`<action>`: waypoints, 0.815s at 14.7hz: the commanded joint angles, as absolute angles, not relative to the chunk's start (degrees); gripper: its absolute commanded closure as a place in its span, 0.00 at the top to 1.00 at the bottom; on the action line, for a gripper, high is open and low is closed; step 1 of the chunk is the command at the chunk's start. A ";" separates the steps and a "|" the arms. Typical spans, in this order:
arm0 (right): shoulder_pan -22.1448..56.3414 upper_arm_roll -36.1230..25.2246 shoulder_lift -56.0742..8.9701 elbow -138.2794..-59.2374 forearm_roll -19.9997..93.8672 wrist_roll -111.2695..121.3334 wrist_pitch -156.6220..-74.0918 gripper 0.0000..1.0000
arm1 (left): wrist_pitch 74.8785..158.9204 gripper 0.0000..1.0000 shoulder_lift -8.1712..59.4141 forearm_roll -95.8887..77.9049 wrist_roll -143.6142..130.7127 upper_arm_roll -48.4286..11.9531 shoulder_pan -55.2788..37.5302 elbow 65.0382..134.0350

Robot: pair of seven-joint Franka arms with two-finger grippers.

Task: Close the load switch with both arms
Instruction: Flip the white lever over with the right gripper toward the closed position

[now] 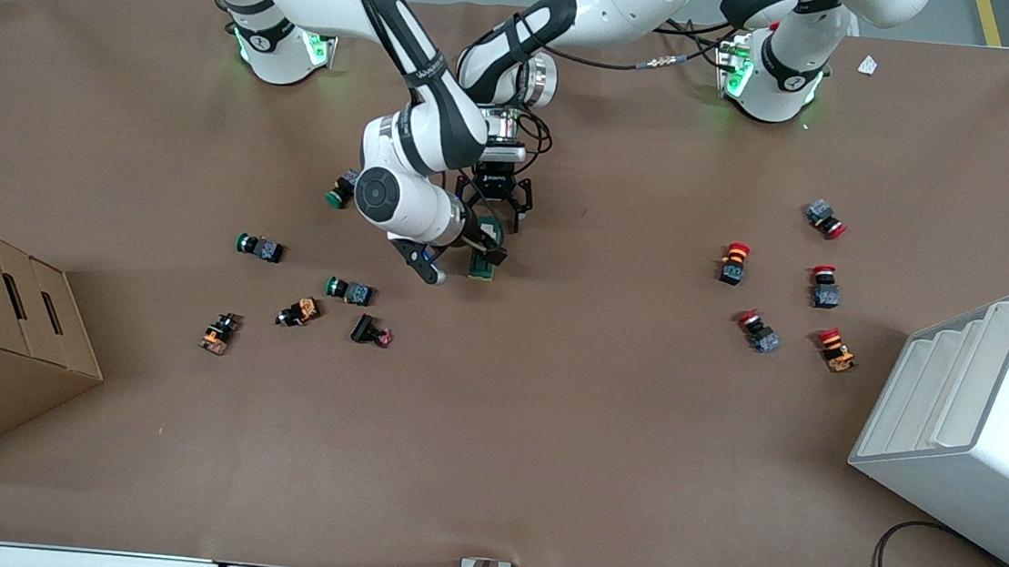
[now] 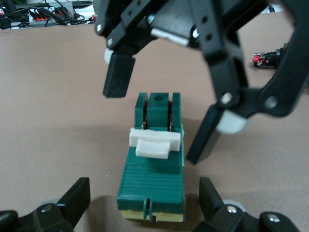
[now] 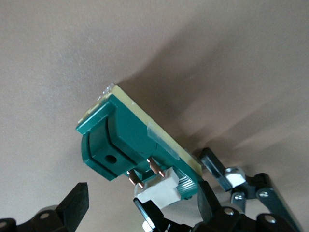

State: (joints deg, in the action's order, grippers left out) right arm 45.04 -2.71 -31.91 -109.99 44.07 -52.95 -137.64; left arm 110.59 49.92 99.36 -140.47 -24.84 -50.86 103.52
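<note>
Approach step — load switch on table mid-way between arms, white lever untouched. Left gripper and right gripper both spread, straddling switch, neither clamped. Next: one pins body, other pushes lever.

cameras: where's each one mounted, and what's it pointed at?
Front: high across the table, facing both arms' bases; left gripper and right gripper meet at the load switch.
Left wrist: looks down on the switch; its own open fingers flank it, and the right gripper's open fingers straddle the white lever.
Right wrist: close on the switch's lever end, with its own fingers at the frame edge.
Shared: all three show the switch.
</note>
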 commanded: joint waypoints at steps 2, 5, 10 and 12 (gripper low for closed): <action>48.16 -3.25 -34.36 -109.69 47.90 -53.17 -142.20 1.00 | 111.36 0.99 52.29 99.84 -140.89 -24.79 -51.15 103.10; 48.52 -3.25 -34.89 -109.07 48.43 -53.26 -142.74 1.00 | 111.36 0.99 52.29 99.84 -140.89 -24.79 -51.15 103.18; 46.59 -3.43 -34.81 -106.79 48.34 -52.74 -141.94 1.00 | 111.36 0.99 52.12 99.84 -140.89 -24.79 -50.89 103.18; 45.80 -3.51 -34.63 -106.00 48.25 -52.65 -141.42 1.00 | 111.36 0.99 51.94 99.84 -140.89 -24.79 -50.80 103.10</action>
